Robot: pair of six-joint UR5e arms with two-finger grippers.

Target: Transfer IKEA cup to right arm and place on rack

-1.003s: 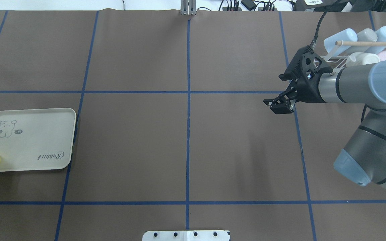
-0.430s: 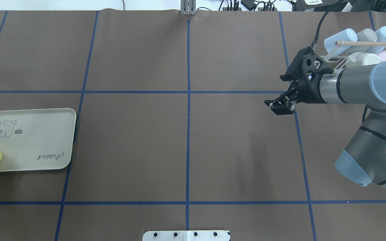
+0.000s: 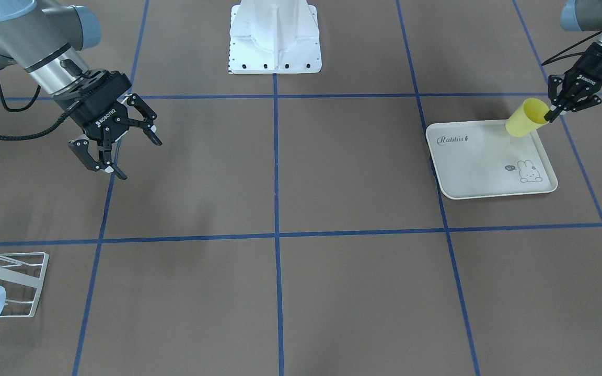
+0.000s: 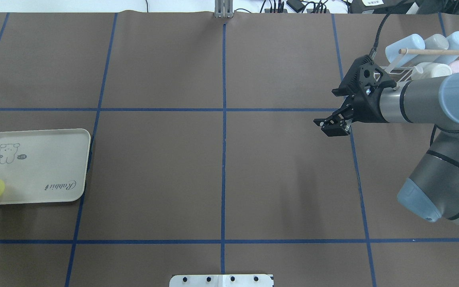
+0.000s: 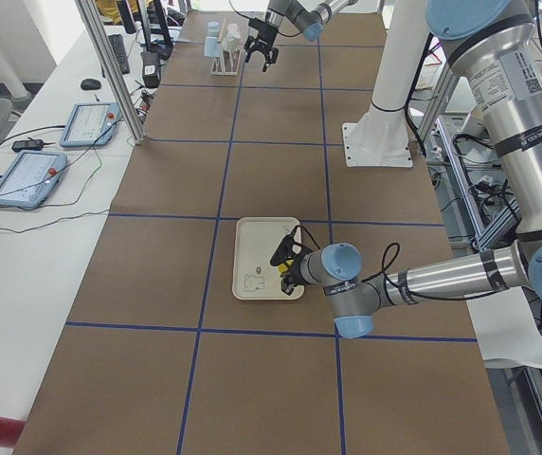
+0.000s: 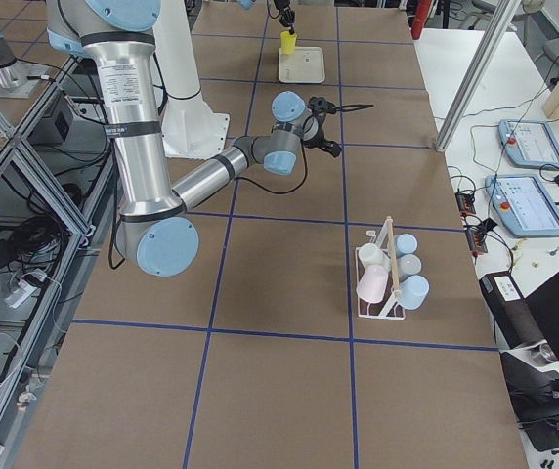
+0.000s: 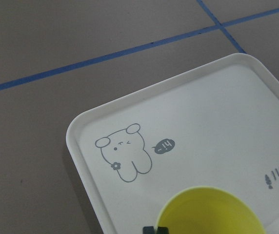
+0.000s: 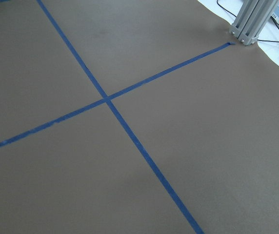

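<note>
Brown paper, ruled into squares with blue tape, is spread over the tabletop (image 4: 153, 171), and what matters is set at its two ends. At the left claw (image 3: 553, 111) the yellow IKEA cup (image 3: 525, 119) is gripped across its wall at the rim, so the claw is closed down to little more than the wall's thickness. The cup is held tilted, with its mouth towards the claw and its base pointing away and down. A rim grip of this kind is judged to leave the body free to be taken by the other arm. Just beneath this claw lies the cream tray (image 3: 468, 172) with its rabbit print. The cup's base is at or over the tray's corner, and whether it is clear of the tray cannot be told. Lifting off the tray is judged to be the step in hand, with the hand-over and the placing not yet done. Well apart from this claw, across the middle of the tabletop, the right claw (image 4: 331, 126) is held above the paper. It is spread wide and empty, its opening turned towards the centre, apparently made ready to receive. Beyond it, near its wrist, the white wire rack (image 6: 384, 256) is set, with pastel cups (image 6: 411, 291) hung on its prongs. Its nearness to the right claw is judged to keep the last move short.
</note>
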